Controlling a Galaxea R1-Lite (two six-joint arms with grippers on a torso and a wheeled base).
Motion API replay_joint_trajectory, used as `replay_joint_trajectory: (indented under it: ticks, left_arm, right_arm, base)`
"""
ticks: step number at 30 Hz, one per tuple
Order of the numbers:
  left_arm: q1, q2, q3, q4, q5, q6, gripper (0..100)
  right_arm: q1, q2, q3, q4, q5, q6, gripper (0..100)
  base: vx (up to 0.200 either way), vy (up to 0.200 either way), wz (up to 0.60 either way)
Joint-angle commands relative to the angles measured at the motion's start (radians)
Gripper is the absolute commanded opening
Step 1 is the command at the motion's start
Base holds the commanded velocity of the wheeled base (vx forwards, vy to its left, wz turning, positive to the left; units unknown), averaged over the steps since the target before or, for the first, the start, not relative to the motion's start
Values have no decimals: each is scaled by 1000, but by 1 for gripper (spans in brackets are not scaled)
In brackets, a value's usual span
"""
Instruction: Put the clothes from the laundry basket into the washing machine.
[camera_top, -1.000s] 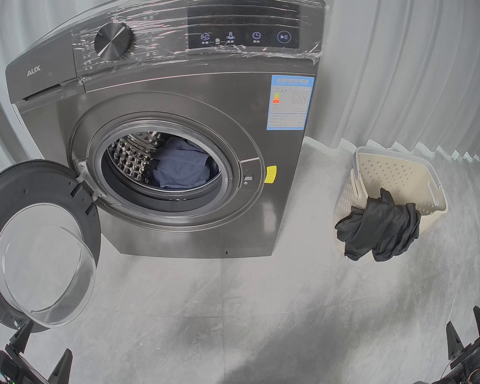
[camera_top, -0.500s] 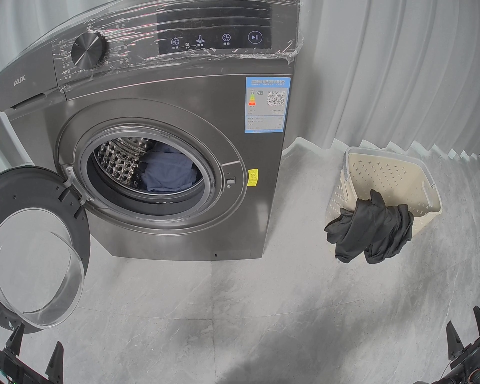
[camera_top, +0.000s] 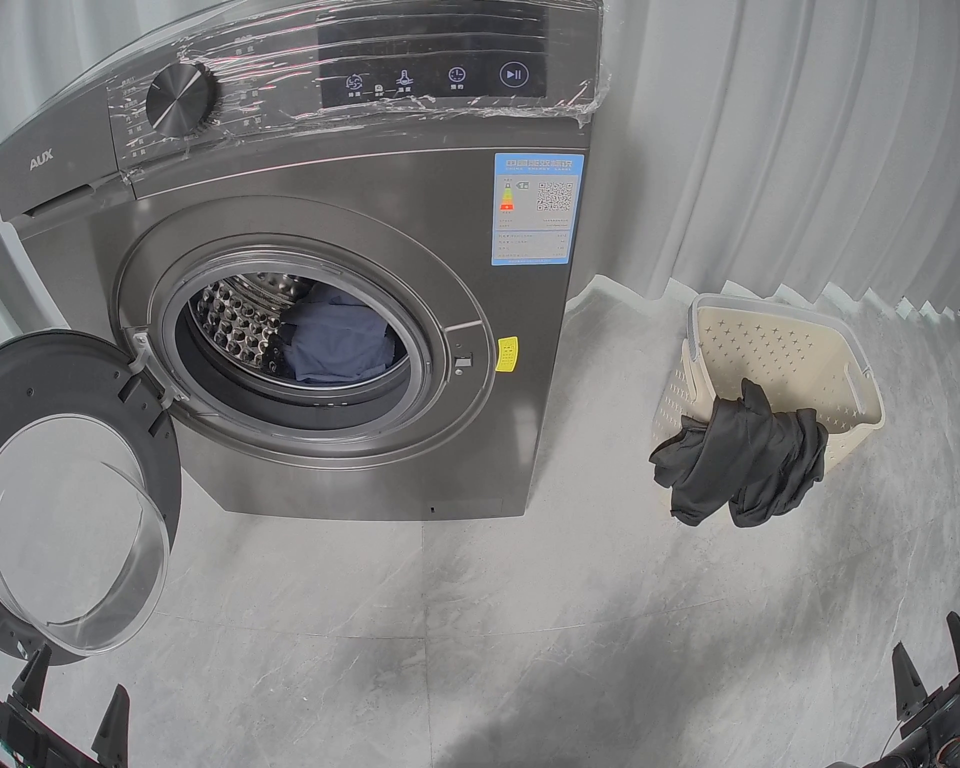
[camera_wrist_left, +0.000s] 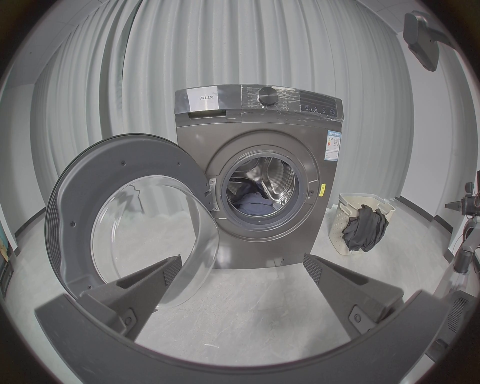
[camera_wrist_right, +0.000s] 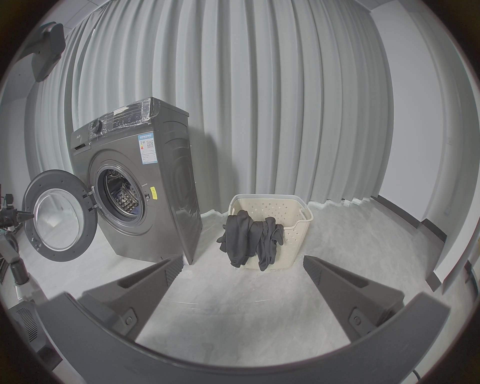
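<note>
Black and spread wide, the left gripper (camera_top: 78, 675) and right gripper (camera_top: 925, 640) hang low over the floor (camera_top: 550, 620) as before; the camera and both grippers have shifted. Dark clothes (camera_top: 745, 465) drape over the basket (camera_top: 790, 350) rim, right of the washer (camera_top: 400, 200). Its door (camera_top: 60, 380) is open, with blue cloth (camera_top: 335, 340) inside.

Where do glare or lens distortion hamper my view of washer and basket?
Head view: plastic film on the control panel catches bright streaks; the blue garment in the drum is lit. Left wrist view: fisheye bows the curtain and door, corners dark. Right wrist view: same bowing; dark clothes over the laundry basket rim read plainly.
</note>
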Motion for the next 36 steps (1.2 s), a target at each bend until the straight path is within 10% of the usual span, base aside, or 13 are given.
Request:
replay_joint_trajectory:
  ticks: [1,36]
  left_arm:
    - [1,-10,16,0,0,-4,100]
    - [1,-10,18,0,-6,-7,100]
  right_arm:
    - [0,-12,18,1,0,0,100]
    - [0,-12,18,1,0,0,100]
  base:
    - [0,-200,0]
    - [0,-160,0]
